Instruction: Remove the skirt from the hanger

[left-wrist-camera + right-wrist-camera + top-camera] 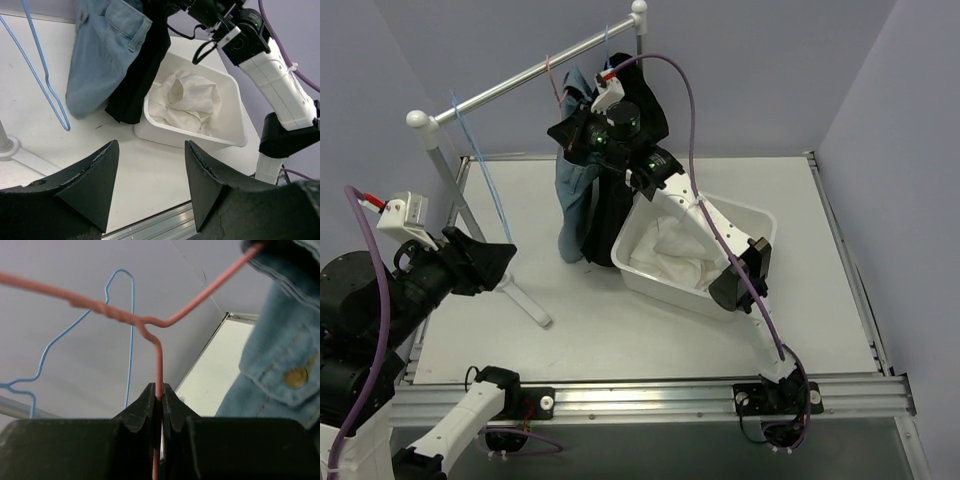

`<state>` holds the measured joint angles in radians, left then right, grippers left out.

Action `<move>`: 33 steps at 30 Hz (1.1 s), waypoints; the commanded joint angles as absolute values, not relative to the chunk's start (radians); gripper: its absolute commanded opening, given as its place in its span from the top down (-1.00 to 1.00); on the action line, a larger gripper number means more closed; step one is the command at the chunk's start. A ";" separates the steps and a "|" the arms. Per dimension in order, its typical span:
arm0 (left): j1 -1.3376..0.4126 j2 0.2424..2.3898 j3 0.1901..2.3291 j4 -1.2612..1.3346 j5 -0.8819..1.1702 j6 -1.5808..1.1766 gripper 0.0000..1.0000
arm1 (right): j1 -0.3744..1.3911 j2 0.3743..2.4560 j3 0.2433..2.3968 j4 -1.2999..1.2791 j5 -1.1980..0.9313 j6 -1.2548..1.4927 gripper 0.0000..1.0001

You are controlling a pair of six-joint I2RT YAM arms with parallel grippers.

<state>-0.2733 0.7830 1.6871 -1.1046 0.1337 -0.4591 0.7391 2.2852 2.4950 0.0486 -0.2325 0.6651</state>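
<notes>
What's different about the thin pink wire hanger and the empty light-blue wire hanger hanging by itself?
The thin pink wire hanger is pinched by the shut right gripper; no gripper touches the empty light-blue wire hanger. The pink one seems to carry the blue denim garment; the blue one hangs bare. Both are thin bent wire hooked on the clothes rail.

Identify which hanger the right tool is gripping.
The pink hanger: its wire is pinched in the shut right tool, while the blue hanger hangs untouched beyond it.
</notes>
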 commanded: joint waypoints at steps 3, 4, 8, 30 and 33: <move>-0.270 0.805 1.721 -1.108 0.230 -0.443 -0.27 | 0.723 2.230 2.534 0.152 -0.324 0.634 1.00; -0.270 0.805 1.720 -1.103 0.233 -0.445 -0.27 | 0.721 2.230 2.533 0.155 -0.336 0.634 1.00; -0.270 0.805 1.710 -1.089 0.253 -0.456 -0.27 | 0.713 2.218 2.533 0.167 -0.377 0.644 1.00; -0.270 0.923 1.790 -1.071 0.331 -0.443 -0.27 | 0.687 2.171 2.554 0.244 -0.520 0.775 1.00; -0.270 0.951 1.802 -1.075 0.360 -0.442 -0.26 | 0.686 2.171 2.557 0.262 -0.534 0.785 1.00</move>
